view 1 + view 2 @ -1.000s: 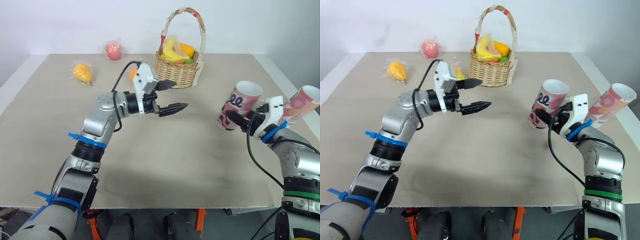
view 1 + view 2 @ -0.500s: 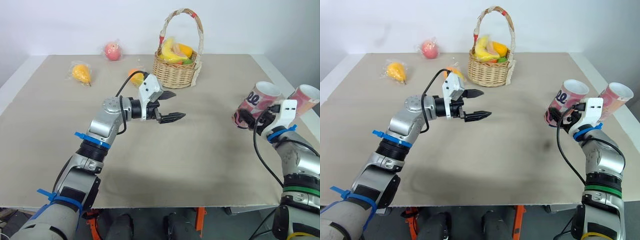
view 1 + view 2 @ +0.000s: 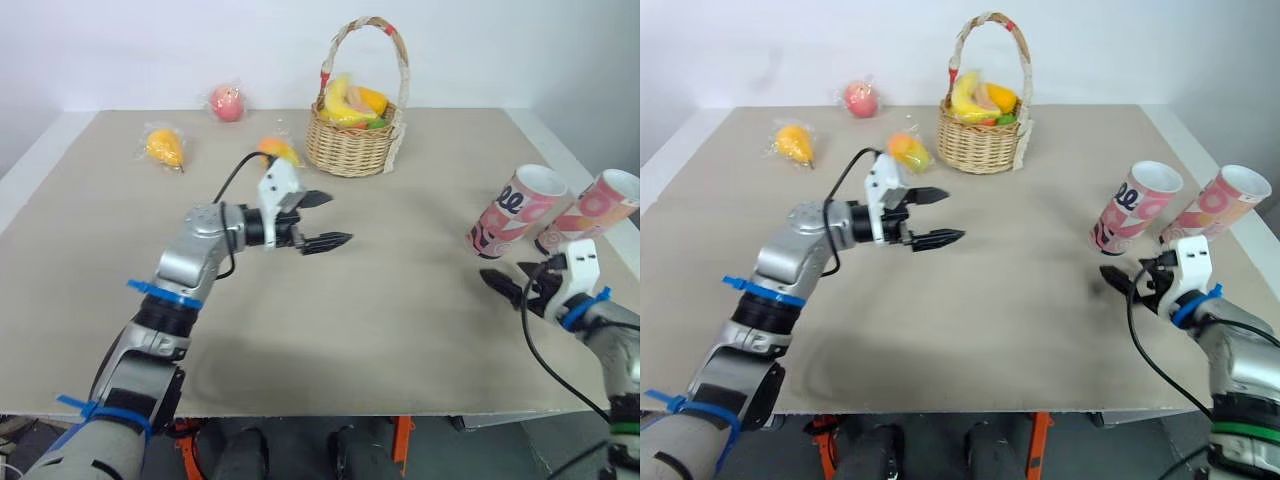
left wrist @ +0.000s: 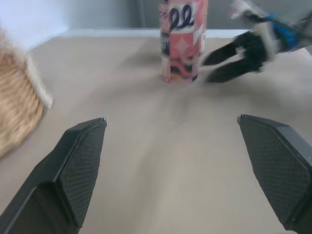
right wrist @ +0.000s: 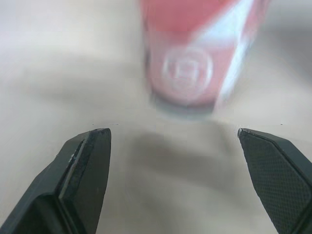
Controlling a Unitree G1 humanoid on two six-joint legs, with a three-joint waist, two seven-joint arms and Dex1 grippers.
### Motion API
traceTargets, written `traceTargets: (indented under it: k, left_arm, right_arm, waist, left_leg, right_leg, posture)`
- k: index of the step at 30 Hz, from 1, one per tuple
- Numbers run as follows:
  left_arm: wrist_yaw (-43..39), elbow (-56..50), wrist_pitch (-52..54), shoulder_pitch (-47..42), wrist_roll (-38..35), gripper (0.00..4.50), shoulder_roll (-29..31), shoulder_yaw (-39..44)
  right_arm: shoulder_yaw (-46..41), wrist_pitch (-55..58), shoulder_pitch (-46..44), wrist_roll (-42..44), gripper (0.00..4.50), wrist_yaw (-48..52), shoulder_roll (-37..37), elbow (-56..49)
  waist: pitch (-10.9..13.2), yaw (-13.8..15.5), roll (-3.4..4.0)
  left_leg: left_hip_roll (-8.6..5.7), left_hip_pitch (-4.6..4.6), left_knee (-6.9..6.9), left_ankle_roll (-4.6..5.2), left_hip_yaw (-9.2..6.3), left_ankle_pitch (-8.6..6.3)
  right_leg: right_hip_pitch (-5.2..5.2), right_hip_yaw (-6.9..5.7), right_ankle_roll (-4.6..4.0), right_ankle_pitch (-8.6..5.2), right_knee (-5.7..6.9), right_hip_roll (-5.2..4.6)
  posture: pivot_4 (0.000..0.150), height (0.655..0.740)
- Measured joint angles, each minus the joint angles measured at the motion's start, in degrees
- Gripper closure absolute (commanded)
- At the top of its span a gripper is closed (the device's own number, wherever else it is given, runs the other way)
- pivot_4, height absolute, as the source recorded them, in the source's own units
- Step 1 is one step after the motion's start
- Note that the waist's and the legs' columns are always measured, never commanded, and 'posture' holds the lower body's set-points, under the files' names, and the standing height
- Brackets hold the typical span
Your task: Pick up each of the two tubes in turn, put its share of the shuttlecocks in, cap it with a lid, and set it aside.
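Table [image 3: 380, 310] bears both tubes [image 3: 512, 212] upright, long axes vertical, mouths up.

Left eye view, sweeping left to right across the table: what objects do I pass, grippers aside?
Bagged yellow fruit → bagged red fruit → bagged orange fruit → fruit basket → left tube → right tube.

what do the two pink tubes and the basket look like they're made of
The left tube and right tube: probably cardboard under a printed pink wrap, smooth-looking. The open mouths show thin white walls. The basket: woven wicker or straw, matte tan, with the weave plainly visible. The exact fibre cannot be told.
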Motion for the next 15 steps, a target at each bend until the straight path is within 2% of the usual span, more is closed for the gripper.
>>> traceTargets:
  k: [3, 7, 13, 15]
  left_arm:
    - [0.76, -3.80, 3.42, 4.10, -1.21, 0.00, 2.15, 1.42]
    - [3.39, -10.78, 3.70, 15.35, -1.25, 0.00, 6.82, 4.87]
    - [9.41, -17.51, 3.55, 29.08, -2.79, 0.00, 7.99, 13.04]
    - [10.56, -18.84, 3.41, 30.86, -3.27, 0.00, 7.57, 14.12]
  right_arm:
    - [0.03, 2.34, 3.08, 3.08, 0.05, 4.61, -0.93, -6.77]
    - [5.26, 4.80, 2.40, 7.05, 0.05, 8.92, 0.73, -16.27]
    - [15.63, 6.73, -3.98, 7.56, 0.05, 8.85, 8.00, -16.68]
    - [16.61, 6.72, -5.22, 7.44, 0.05, 9.10, 8.49, -16.54]
  waist:
    - [0.00, -0.26, 0.00]
    - [0.01, -0.53, -0.07]
    - [0.09, 0.43, -0.23]
    - [0.09, 0.88, -0.26]
  left_leg:
    - [0.07, 0.12, -0.01, 0.00, 0.03, 0.00]
    - [0.24, 0.34, 0.02, -0.04, 0.01, 0.07]
    - [0.11, 0.27, 0.04, -0.16, 0.02, 0.38]
    - [0.08, 0.13, 0.11, -0.22, 0.04, 0.42]
  right_leg:
    - [0.04, 0.07, 0.12, -0.02, 0.03, 0.10]
    - [0.16, 0.08, 0.25, -0.04, 0.05, 0.24]
    - [0.19, 0.01, 0.41, 0.17, 0.03, 0.02]
    - [0.17, 0.02, 0.51, 0.20, -0.06, -0.01]
  posture:
    - [0.150, 0.7400]
    - [0.150, 0.7400]
    - [0.150, 0.7400]
    - [0.150, 0.7400]
